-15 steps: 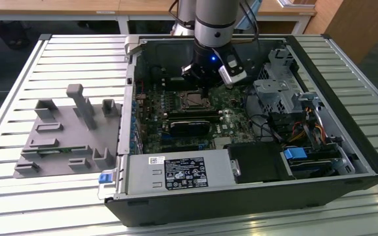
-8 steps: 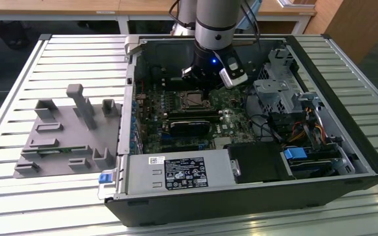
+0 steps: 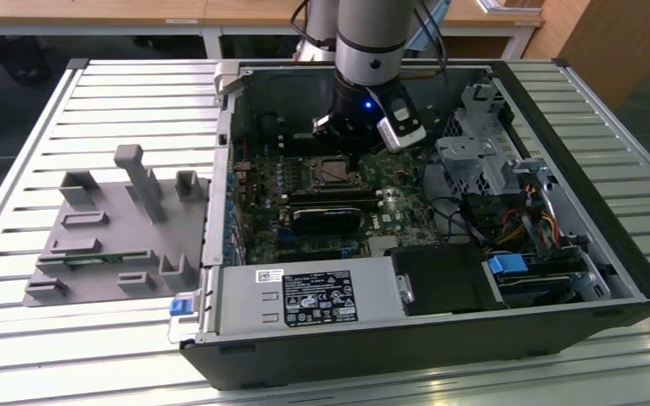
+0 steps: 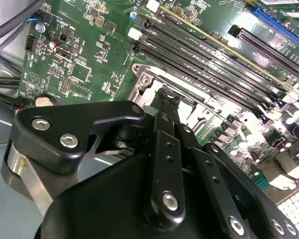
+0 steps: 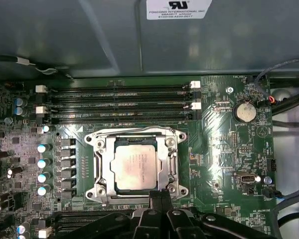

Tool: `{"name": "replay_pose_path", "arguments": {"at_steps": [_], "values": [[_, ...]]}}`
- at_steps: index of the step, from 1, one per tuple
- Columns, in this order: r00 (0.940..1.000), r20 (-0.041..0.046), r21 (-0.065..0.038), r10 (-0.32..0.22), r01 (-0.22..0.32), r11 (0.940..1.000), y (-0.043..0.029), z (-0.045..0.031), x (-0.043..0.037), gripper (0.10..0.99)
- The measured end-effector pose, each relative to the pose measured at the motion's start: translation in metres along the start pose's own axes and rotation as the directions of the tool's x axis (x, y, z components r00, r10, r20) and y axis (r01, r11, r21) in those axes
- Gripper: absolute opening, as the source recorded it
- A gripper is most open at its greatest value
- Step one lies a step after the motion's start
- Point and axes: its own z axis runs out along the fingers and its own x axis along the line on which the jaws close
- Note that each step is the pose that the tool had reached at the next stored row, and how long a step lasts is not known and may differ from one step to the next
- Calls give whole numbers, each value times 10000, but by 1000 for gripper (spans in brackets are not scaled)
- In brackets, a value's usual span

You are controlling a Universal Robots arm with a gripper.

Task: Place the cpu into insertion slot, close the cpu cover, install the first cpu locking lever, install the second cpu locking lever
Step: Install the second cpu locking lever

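Note:
The cpu, a silvery-beige square chip, lies in the insertion slot on the green board. The cpu cover, a thin silvery frame, lies flat around the chip's edges and leaves its face showing through the cut-out. My gripper hangs just above the board at one edge of the socket, its black fingers pressed together with nothing between them. In the second wrist view the gripper tip sits by a screwed corner of the socket frame. In the exterior view the gripper is over the right side of the socket.
Long black memory slots run beside the socket, with a coin battery nearby. The open case holds a power supply, a black fan card, a drive cage and cables. A grey fixture plate lies at the exterior view's left.

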Motion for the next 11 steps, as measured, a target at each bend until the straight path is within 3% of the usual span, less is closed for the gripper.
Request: {"name": "replay_pose_path", "arguments": {"at_steps": [6, 11], "values": [[10000, -17, 0, 1, -1, 10000, -57, -3, -3, 106], [9998, -179, -12, 11, -11, 10000, -144, 1, -7, 106]]}}
